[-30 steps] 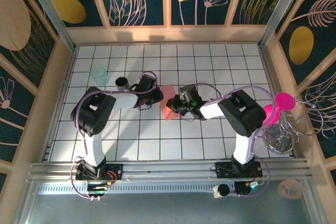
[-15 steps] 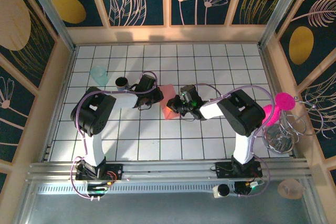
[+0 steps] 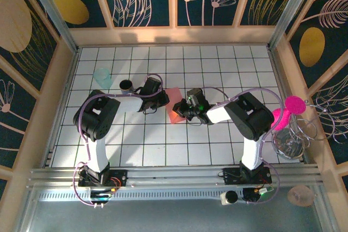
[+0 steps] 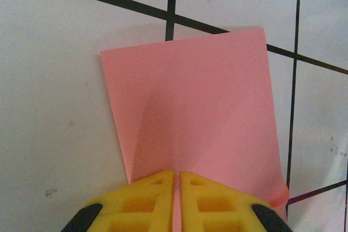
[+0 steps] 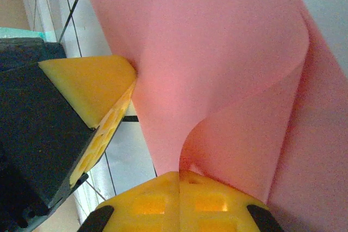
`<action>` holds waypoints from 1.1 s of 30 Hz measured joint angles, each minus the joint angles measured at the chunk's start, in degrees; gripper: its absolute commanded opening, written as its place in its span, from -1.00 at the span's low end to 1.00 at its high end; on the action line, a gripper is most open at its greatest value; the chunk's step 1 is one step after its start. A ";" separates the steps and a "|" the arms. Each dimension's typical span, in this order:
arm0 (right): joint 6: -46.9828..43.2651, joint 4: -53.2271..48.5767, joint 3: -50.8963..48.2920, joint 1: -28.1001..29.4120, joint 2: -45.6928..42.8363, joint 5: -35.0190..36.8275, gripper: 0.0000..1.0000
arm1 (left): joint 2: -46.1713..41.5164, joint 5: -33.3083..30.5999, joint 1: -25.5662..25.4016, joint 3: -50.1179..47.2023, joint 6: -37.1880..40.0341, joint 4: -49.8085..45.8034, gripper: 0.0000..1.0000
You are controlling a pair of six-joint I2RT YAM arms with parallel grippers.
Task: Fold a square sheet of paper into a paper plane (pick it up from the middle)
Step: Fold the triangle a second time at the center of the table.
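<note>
At desk (image 3: 136, 139) centre, between both claws: pink paper (image 3: 175, 103). Left claw (image 4: 176, 173) clenched on paper's near edge, yellow fingers pressed together; sheet beyond lies mostly flat on tiles, faint crease across it. Right claw (image 5: 179, 174) clenched on opposite side, pinching paper, which curls up in loop there. Right wrist view: left claw's fingertip (image 5: 89, 82) touches paper edge. Teal cup (image 3: 101, 75), dark cup (image 3: 125, 85) beside left arm (image 3: 100, 115), apart from paper.

Teal cup (image 3: 101, 75), magenta disc (image 3: 295, 104)
</note>
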 measured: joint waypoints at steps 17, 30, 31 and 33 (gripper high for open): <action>0.76 0.59 0.24 0.00 0.15 -0.63 -0.54 | -6.56 -2.64 1.14 -0.35 0.42 -1.70 -0.53; 1.51 2.36 0.55 0.00 0.07 -1.62 -0.28 | -20.35 -4.70 2.01 -7.50 0.46 -4.00 -0.50; 1.53 2.60 0.46 0.00 0.07 -1.60 -0.27 | -20.35 -4.55 2.03 -8.07 0.46 -4.37 -0.50; 1.51 2.97 0.33 0.00 -0.02 -1.60 -0.26 | -20.35 -4.22 2.03 -8.87 0.46 -5.18 -0.50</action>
